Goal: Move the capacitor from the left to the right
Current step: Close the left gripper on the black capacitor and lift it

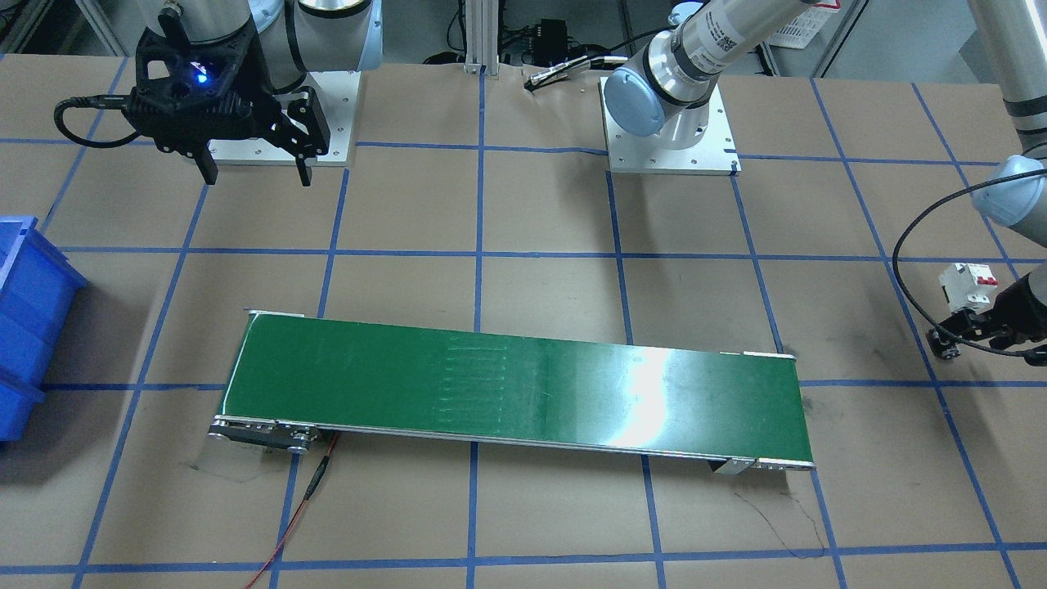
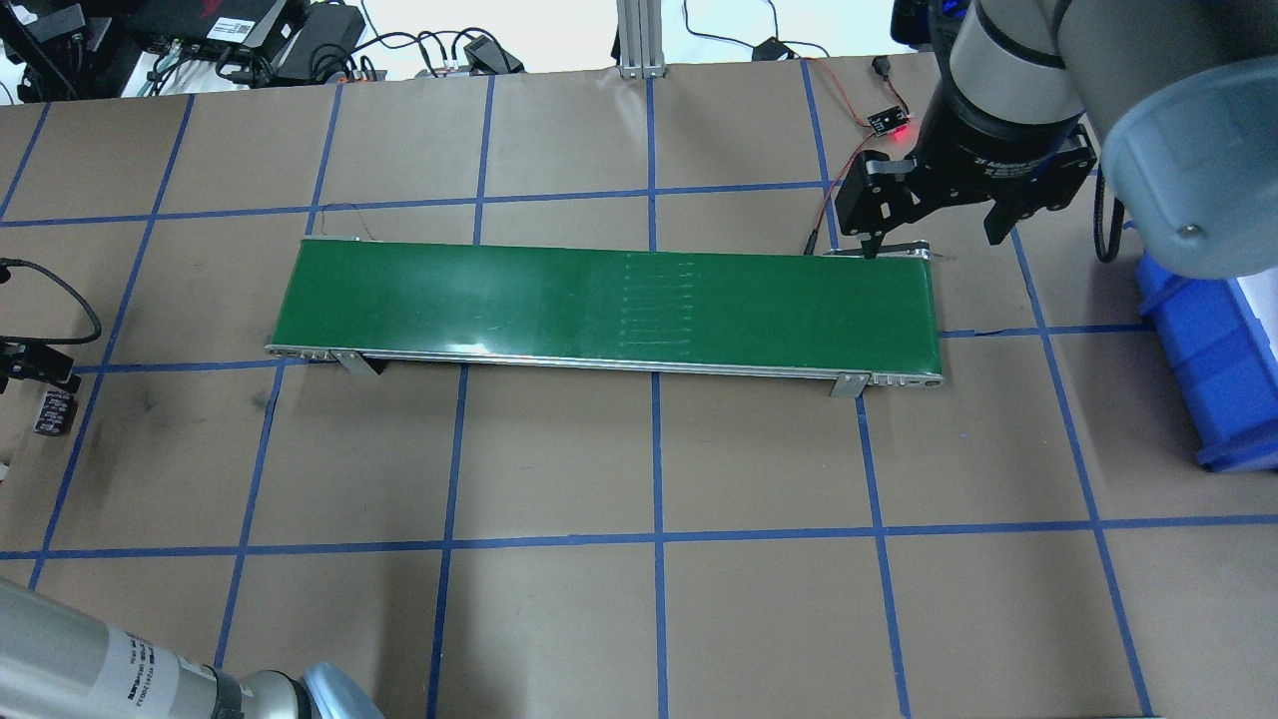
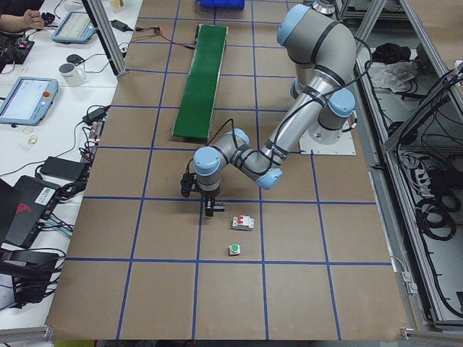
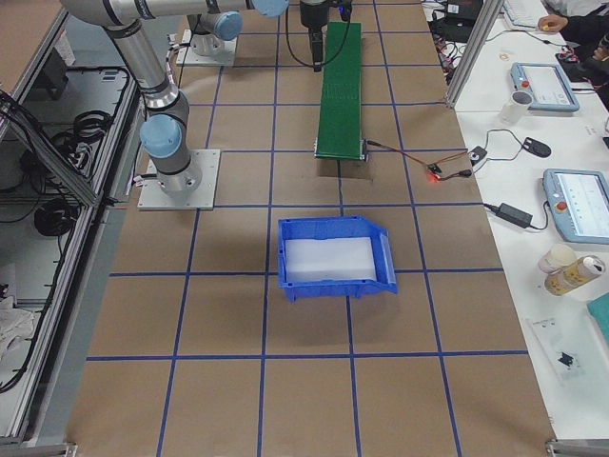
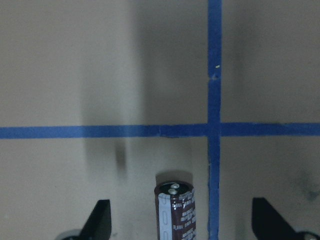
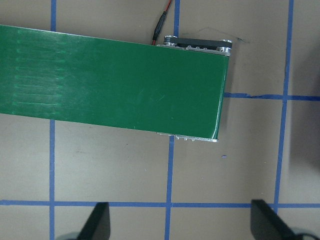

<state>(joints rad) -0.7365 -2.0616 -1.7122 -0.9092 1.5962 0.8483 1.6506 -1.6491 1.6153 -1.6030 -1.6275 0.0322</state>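
The capacitor (image 5: 175, 212), a small dark cylinder with a pale stripe and two silvery terminals on its end, lies on the brown table at the left end. My left gripper (image 5: 182, 225) is open and pointing down, with the capacitor below its fingers (image 5: 100, 220) and touching neither. In the exterior left view this gripper (image 3: 209, 208) is low over the table, past the belt's end. My right gripper (image 6: 180, 222) is open and empty, held above the table beside the right end of the green conveyor belt (image 2: 609, 300).
A white circuit breaker with a red switch (image 3: 243, 223) and a green-capped push button (image 3: 234, 250) lie close to the left gripper. A blue bin (image 4: 333, 257) stands at the right end. A red-wired sensor board (image 2: 884, 122) sits behind the belt.
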